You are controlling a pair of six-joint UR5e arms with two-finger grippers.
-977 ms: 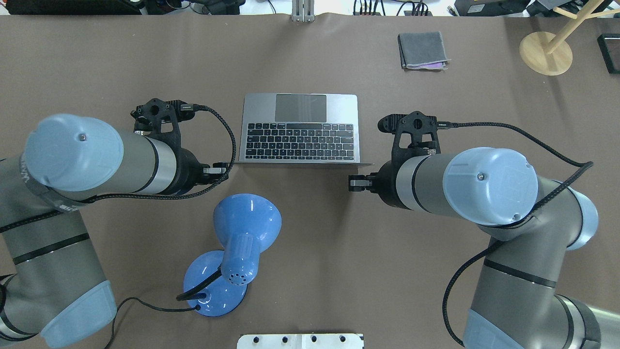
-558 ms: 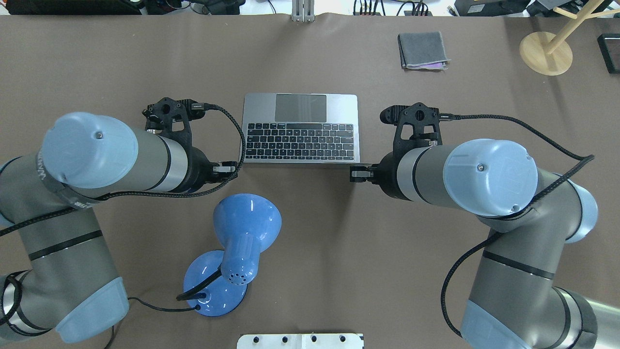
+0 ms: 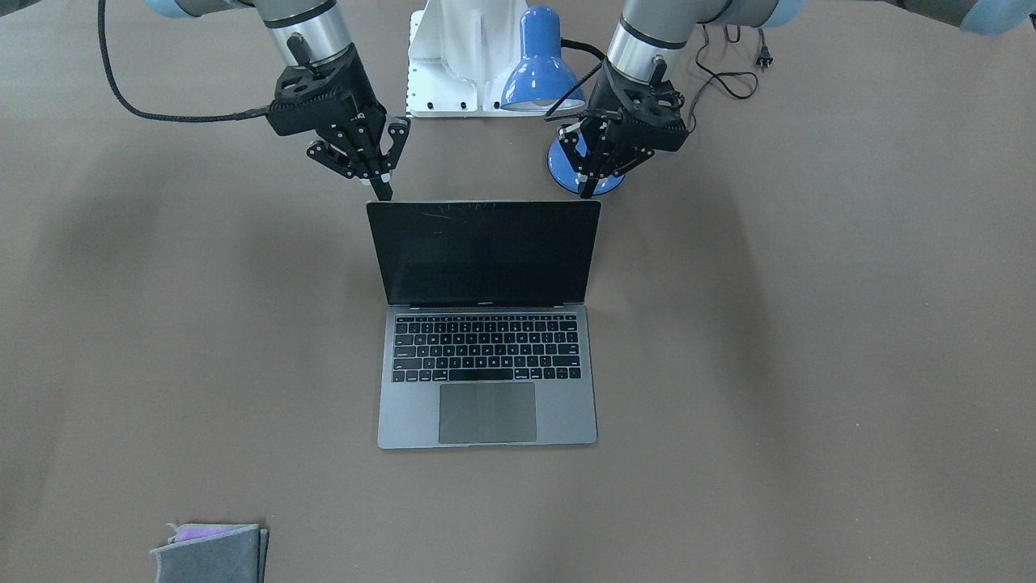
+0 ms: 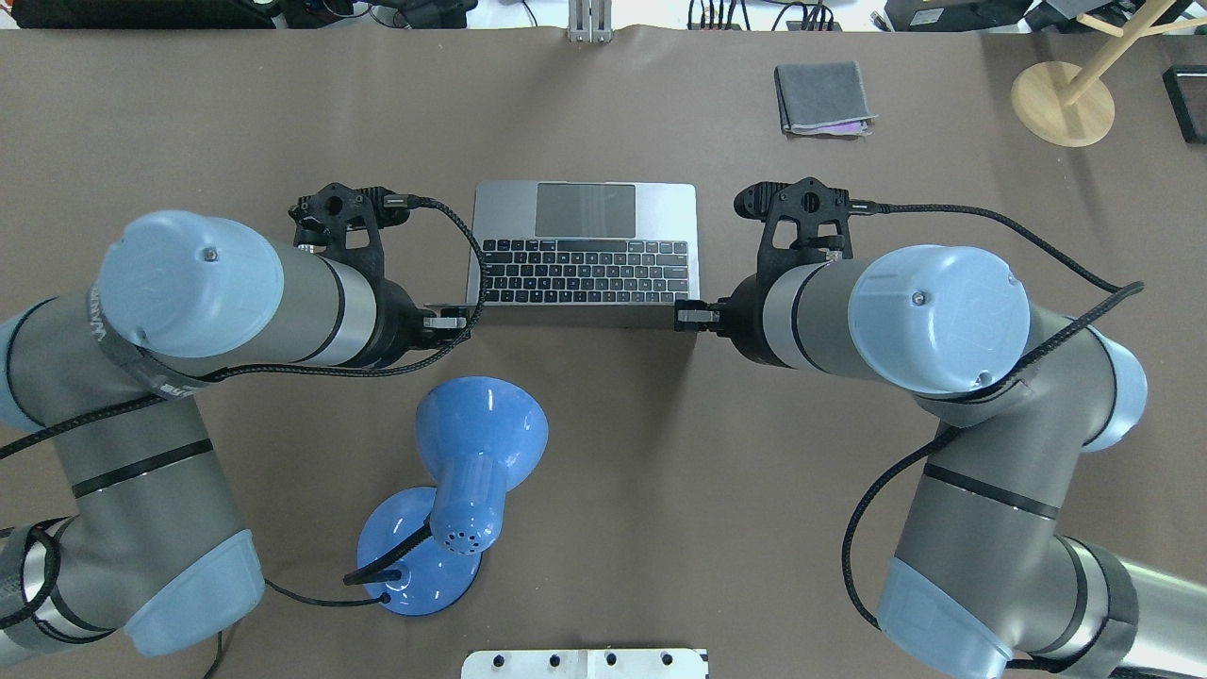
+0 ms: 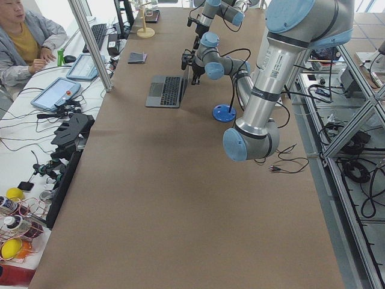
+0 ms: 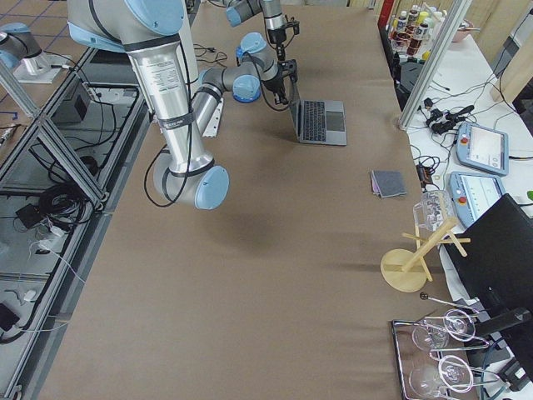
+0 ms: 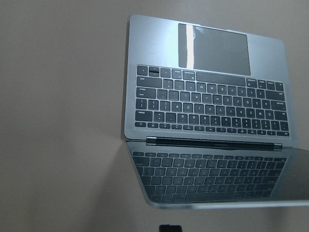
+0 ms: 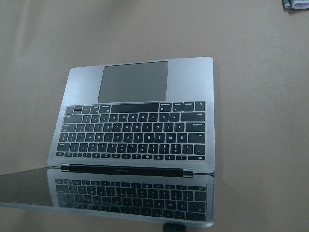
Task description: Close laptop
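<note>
- Flanking the open laptop [image 3: 486,356]: right gripper [image 3: 380,188] and left gripper [image 3: 586,188], jaws on both look pressed together, tips down.
- Lid [image 3: 484,251] stands just ahead of both tips, its top edge running tip to tip; can't tell if touching.
- Both arms equally near; the close needs a push forward and down.

Both arms have edged forward a little since a moment ago. The left gripper [image 4: 451,321] and the right gripper [image 4: 688,316] have drawn in to the two top corners of the laptop [image 4: 585,203] lid [image 4: 580,316]. The lid has tipped forward, its grey back now hiding the keyboard's nearest edge.
</note>
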